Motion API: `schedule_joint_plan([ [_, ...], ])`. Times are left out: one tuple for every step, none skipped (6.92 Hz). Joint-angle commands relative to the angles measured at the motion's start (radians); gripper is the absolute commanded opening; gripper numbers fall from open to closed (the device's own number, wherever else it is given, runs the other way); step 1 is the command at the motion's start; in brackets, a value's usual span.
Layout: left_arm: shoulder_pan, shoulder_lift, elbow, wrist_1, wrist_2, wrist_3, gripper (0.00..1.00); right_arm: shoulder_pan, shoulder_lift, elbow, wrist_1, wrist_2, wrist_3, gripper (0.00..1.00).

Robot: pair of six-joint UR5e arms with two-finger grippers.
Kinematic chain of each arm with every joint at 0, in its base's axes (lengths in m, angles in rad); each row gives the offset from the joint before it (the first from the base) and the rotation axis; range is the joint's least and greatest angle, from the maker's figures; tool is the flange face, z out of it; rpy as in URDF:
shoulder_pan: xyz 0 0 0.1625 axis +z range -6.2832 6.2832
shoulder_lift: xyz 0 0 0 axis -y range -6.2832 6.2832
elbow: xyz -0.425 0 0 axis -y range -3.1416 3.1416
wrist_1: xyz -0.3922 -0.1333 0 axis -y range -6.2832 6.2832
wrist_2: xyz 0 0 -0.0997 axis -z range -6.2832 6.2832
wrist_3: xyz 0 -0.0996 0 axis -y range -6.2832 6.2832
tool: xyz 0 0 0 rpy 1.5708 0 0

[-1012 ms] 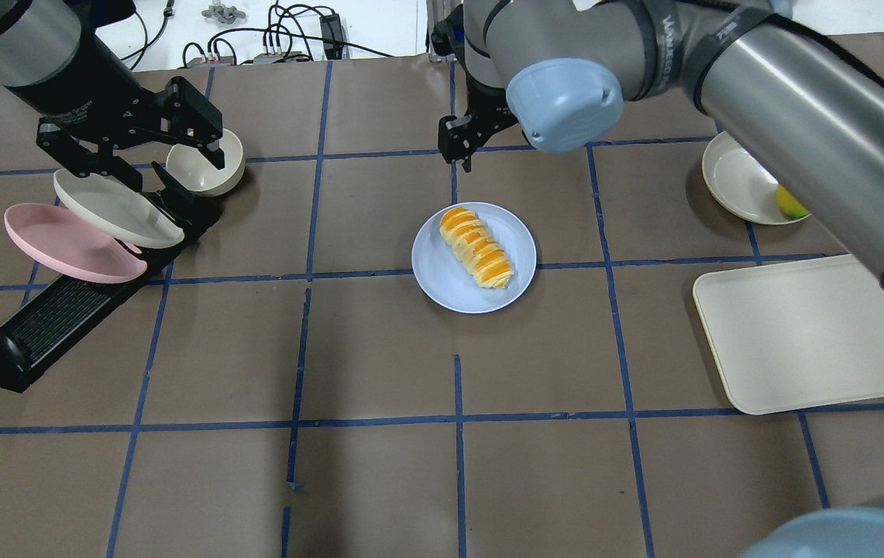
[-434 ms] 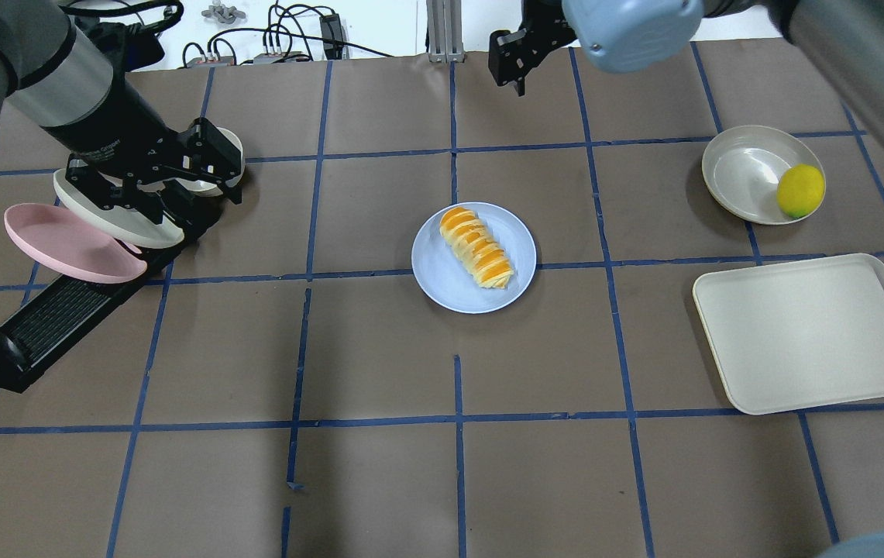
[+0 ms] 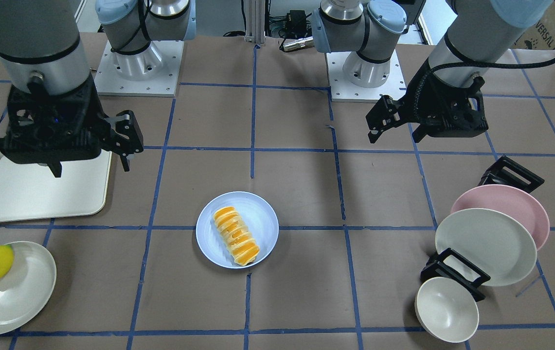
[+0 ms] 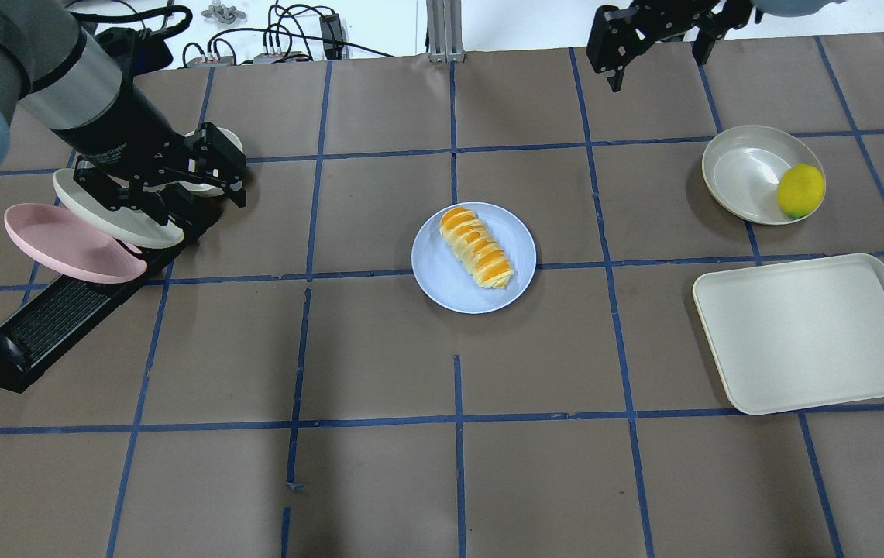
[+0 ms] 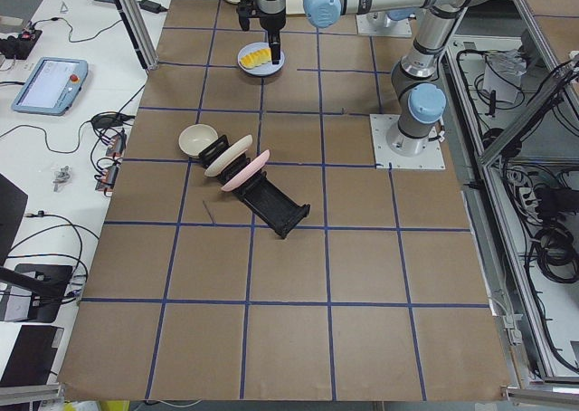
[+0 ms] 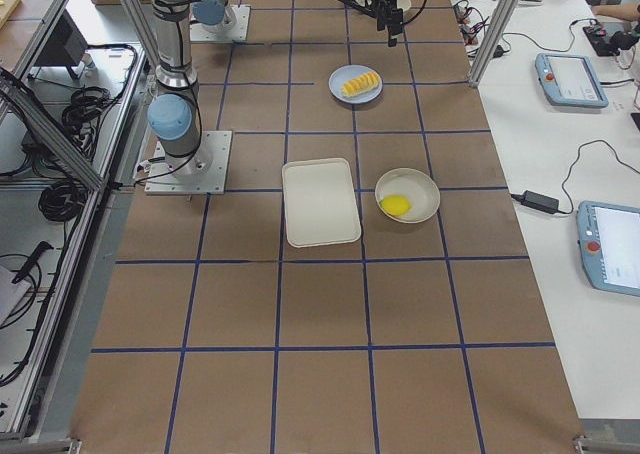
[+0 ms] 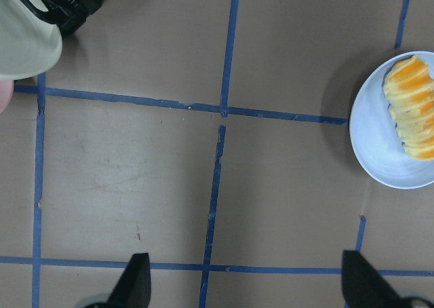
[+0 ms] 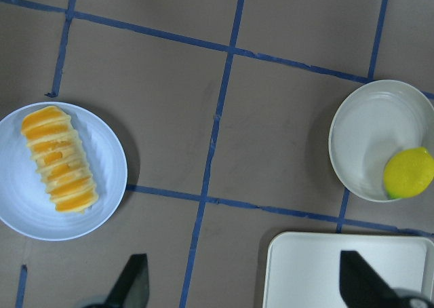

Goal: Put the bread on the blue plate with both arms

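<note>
The left arm (image 4: 62,85) reaches out above the bare worktop beside the black dish rack (image 4: 62,318), which holds a pink plate (image 4: 62,244) and a cream plate (image 4: 112,209). The right arm (image 3: 29,39) hangs high on the other side, near the cream tray (image 4: 806,333). The worktop (image 4: 380,364) is brown, gridded with blue tape; cables lie beyond its far edge. A lemon (image 4: 800,191) sits in a cream dish (image 4: 736,170). The left end effector (image 3: 394,136) and the right end effector (image 3: 91,167) are both spread wide, gripping nothing. The bread (image 4: 476,248) lies diagonally on the blue plate (image 4: 442,287) at the worktop's middle, well apart from both.
</note>
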Motion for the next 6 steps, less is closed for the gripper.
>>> schedule_joint_plan([
  [-0.014, -0.012, 0.021, 0.040, -0.008, 0.003, 1.00, -0.036, -0.098, 0.046, 0.076, 0.066, 0.009, 1.00],
  [-0.016, 0.020, 0.024, 0.033, -0.010, 0.007, 1.00, -0.041, -0.147, 0.125, 0.073, 0.060, 0.013, 1.00],
  [-0.021, 0.040, 0.017, 0.034, -0.006, 0.006, 1.00, -0.044, -0.212, 0.218, 0.043, 0.060, 0.013, 1.00],
  [-0.019, 0.044, 0.012, 0.042, -0.014, 0.008, 1.00, -0.058, -0.240, 0.277, -0.003, 0.052, 0.010, 1.00],
  [-0.027, 0.053, 0.020, 0.042, -0.017, 0.008, 1.00, -0.079, -0.242, 0.273, -0.005, 0.054, 0.008, 1.00],
  [-0.027, 0.041, -0.009, 0.043, -0.011, 0.009, 1.00, -0.084, -0.247, 0.274, -0.004, 0.055, 0.007, 1.00],
])
